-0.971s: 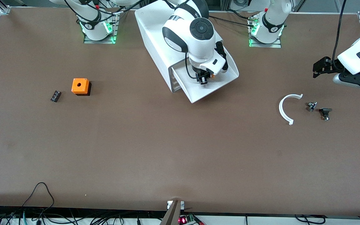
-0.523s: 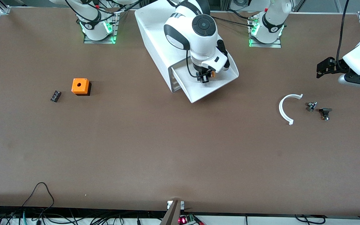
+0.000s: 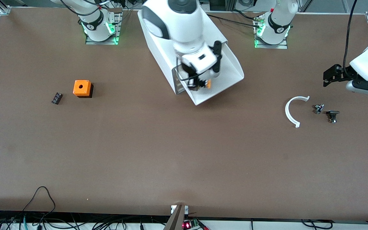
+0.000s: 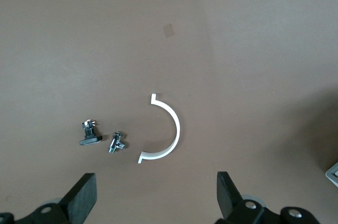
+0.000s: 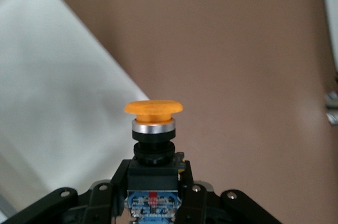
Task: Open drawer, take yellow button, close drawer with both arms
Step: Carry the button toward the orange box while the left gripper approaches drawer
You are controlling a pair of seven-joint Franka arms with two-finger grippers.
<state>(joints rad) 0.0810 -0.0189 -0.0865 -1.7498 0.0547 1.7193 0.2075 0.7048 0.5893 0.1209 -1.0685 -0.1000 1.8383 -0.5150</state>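
White plastic fills the middle of the table's robot edge: the cabinet [image 3: 171,41] lies with its top drawer [image 3: 225,80] pulled out toward the front camera, the tray open. Over that tray hangs the right gripper [image 3: 199,84], clenched on the button [image 3: 207,83]; the right wrist view shows the black body pinched between the fingers [image 5: 119,174] with the orange cap [image 5: 153,109] above a silver ring, clear of the tray floor. The right arm's bulky white wrist covers much of the cabinet's front and part of the tray.

The left gripper [image 3: 329,72] waits in the air at the left arm's end of the table, its fingers [image 4: 84,195] spread wide with nothing between them. Below it on the brown table [image 3: 171,153] lie a white half-ring [image 3: 291,111], and at about three o'clock from it in the front view a small metal part [image 3: 318,108] and a black part [image 3: 332,115], just beside each other and apart from the ring.

Toward the right arm's end, roughly at nine o'clock from the drawer in the front view, sits an orange cube [image 3: 82,88] with a hole in its top, and a small black piece [image 3: 56,98] near it. Cables [image 3: 40,204] trail along the table edge nearest the front camera.
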